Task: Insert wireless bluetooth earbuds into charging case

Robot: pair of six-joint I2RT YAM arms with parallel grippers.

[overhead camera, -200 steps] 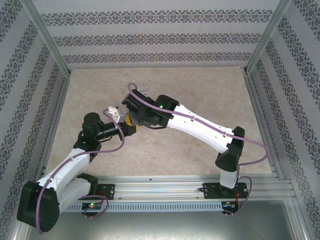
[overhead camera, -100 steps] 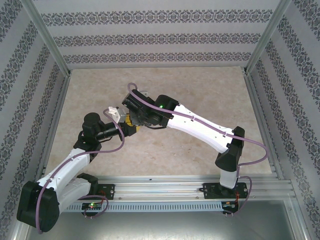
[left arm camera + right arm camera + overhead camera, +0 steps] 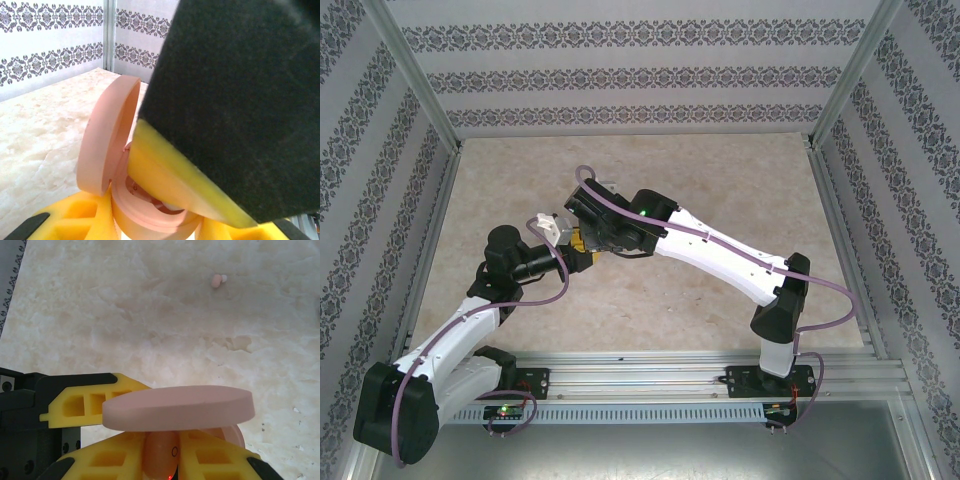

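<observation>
Two arms meet over the middle of the table (image 3: 720, 180), the left arm (image 3: 460, 335) and the right arm (image 3: 720, 255) bringing their tips together. The left tool (image 3: 152, 222) is closed narrowly on a pale pink charging case (image 3: 150, 207), whose round base sits between its yellow fingers (image 3: 85, 215). The case's lid (image 3: 107, 145) stands open, hinged up on the side away from the right tool. In the left wrist view one finger of the right tool, a yellow pad (image 3: 165, 172) on a black back, reaches down at a slant into the open case. The right tool (image 3: 162, 462) is drawn in close around a pink earbud (image 3: 159, 452), which sits between its two yellow fingers directly under the lid's edge (image 3: 177, 407); whether the bud touches its seat in the case cannot be told. A second pink earbud (image 3: 217, 280), with a whitish tip, lies loose on the table well ahead of the right tool and apart from the case.
</observation>
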